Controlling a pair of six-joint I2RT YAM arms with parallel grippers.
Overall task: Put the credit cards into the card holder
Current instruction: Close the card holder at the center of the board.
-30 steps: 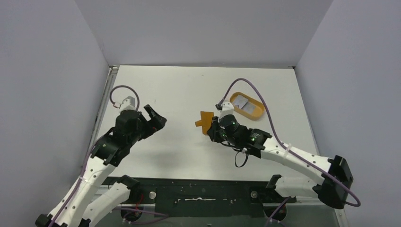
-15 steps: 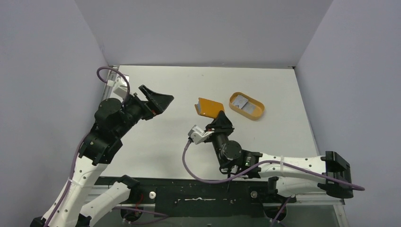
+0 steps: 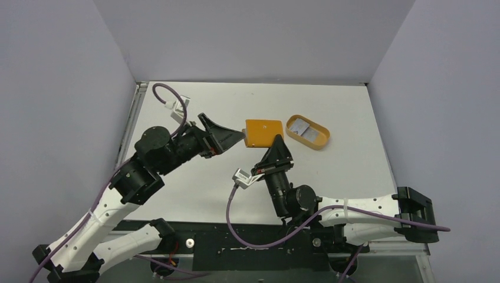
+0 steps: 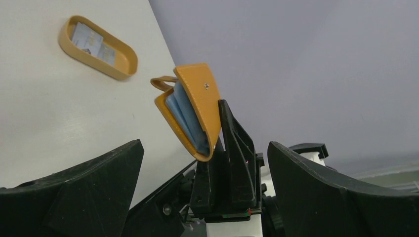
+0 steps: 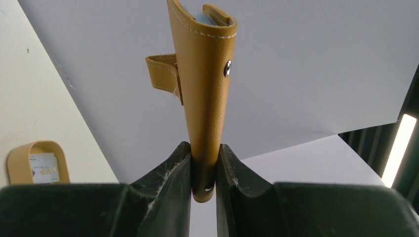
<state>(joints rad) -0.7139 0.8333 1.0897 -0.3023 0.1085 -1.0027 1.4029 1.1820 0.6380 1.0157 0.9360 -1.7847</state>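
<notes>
The orange-tan card holder is held upright off the table, clamped at its fold by my right gripper. In the right wrist view the holder stands between the shut fingers, its snap tab hanging loose. My left gripper is open and empty, its tips just left of the holder. In the left wrist view the holder gapes a little and shows its blue inside. Pale credit cards lie in the orange oval tray.
The oval tray sits on the white table right of the holder; it also shows in the left wrist view and the right wrist view. Purple-grey walls enclose the table on three sides. A black rail runs along the near edge.
My right gripper has lifted the card holder off the table and turned it upright. My left arm has swung right, bringing its open gripper up beside the holder.
</notes>
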